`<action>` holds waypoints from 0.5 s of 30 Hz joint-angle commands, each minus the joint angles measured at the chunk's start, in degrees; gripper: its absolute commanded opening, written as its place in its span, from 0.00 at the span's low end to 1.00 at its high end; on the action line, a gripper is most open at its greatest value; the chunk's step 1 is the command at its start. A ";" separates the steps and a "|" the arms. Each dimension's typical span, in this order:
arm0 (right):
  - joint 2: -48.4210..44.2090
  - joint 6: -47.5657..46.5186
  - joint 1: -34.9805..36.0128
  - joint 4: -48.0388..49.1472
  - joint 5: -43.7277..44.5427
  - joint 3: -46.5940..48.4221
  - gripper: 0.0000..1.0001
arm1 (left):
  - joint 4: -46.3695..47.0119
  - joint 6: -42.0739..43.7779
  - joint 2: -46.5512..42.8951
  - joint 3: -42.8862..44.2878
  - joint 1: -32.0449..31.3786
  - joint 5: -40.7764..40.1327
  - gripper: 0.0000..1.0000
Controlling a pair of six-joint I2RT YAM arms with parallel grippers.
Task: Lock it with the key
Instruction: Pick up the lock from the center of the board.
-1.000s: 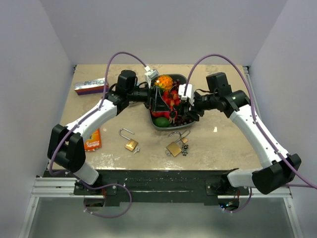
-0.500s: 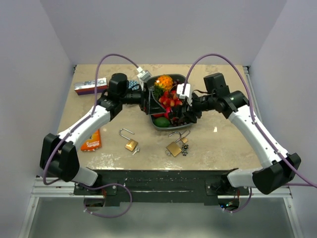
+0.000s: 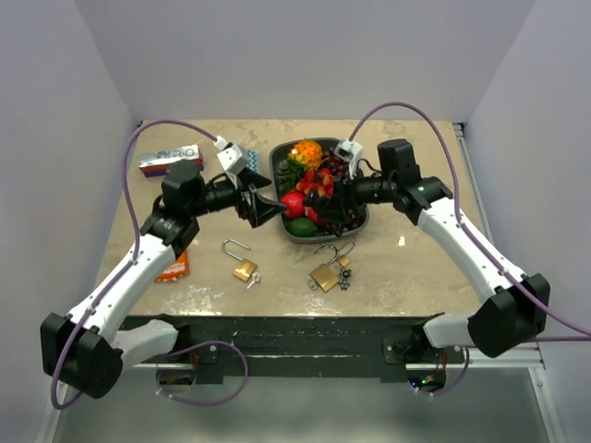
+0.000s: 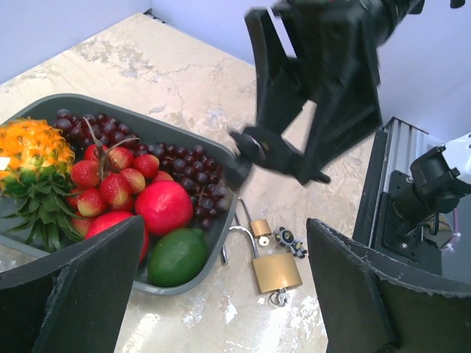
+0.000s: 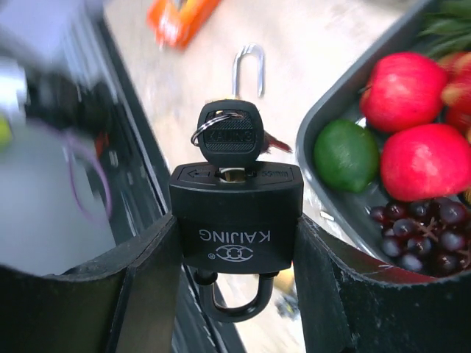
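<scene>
My right gripper (image 5: pixel 235 243) is shut on a black padlock (image 5: pixel 235 213) marked KAIJING and holds it in the air. A black-headed key (image 5: pixel 228 136) sticks in its keyhole, and both legs of its shackle sit in the body. In the top view the right gripper (image 3: pixel 334 210) holds the padlock (image 3: pixel 325 217) over the fruit tray (image 3: pixel 282 214). My left gripper (image 3: pixel 263 208) is open and empty, left of the tray and apart from the padlock. The left wrist view (image 4: pixel 224 287) shows its fingers wide apart above the table.
The grey tray (image 4: pixel 191 283) holds a pineapple, apples, strawberries, grapes and a lime (image 4: pixel 176 256). Brass padlocks lie on the table: one with an open shackle (image 3: pixel 245 268), a bigger one (image 3: pixel 325 275), a small one (image 3: pixel 344 259). An orange packet (image 3: pixel 173 263) and a box (image 3: pixel 166 159) are at the left.
My left arm has pulled back to the left, away from the tray and the black padlock. My right gripper has shifted slightly left with the padlock still in it.
</scene>
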 commanded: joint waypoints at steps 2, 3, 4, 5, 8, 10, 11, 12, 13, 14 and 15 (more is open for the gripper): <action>-8.42 33.05 -3.04 27.89 13.75 -4.12 0.00 | 10.52 -4.69 -3.86 -6.32 -6.30 -16.84 0.91; -9.04 35.17 -3.48 28.86 16.75 -4.30 0.00 | 11.75 -6.70 -3.60 -6.33 -7.10 -18.08 0.90; -10.35 38.75 -3.92 28.96 19.39 -4.74 0.00 | 12.19 -7.59 -3.16 -6.33 -7.98 -19.40 0.89; -11.06 40.53 -4.19 28.87 24.29 -5.00 0.00 | 12.90 -8.38 -1.94 -5.90 -9.64 -20.63 0.88; -13.34 45.03 -5.42 25.90 32.04 -4.49 0.00 | 15.10 -9.18 1.92 -3.27 -14.38 -25.19 0.86; -13.88 46.95 -5.51 22.12 36.10 -2.82 0.00 | 16.77 -9.70 4.56 -1.42 -16.59 -27.14 0.86; -14.31 47.75 -5.51 19.06 41.08 -2.03 0.00 | 17.38 -10.32 7.27 0.50 -18.08 -27.75 0.86; -14.32 48.54 -5.59 18.07 42.87 -1.32 0.00 | 19.04 -11.80 8.61 1.48 -18.79 -27.41 0.86; -14.32 49.24 -5.60 17.11 44.10 -0.27 0.00 | 19.49 -12.34 9.84 3.32 -19.58 -27.50 0.86; -14.58 49.68 -5.94 16.05 44.46 0.09 0.00 | 20.45 -13.56 12.02 4.21 -20.72 -28.02 0.86; -14.93 49.95 -6.56 16.04 44.29 0.18 0.00 | 21.07 -14.44 13.09 4.82 -21.25 -28.37 0.86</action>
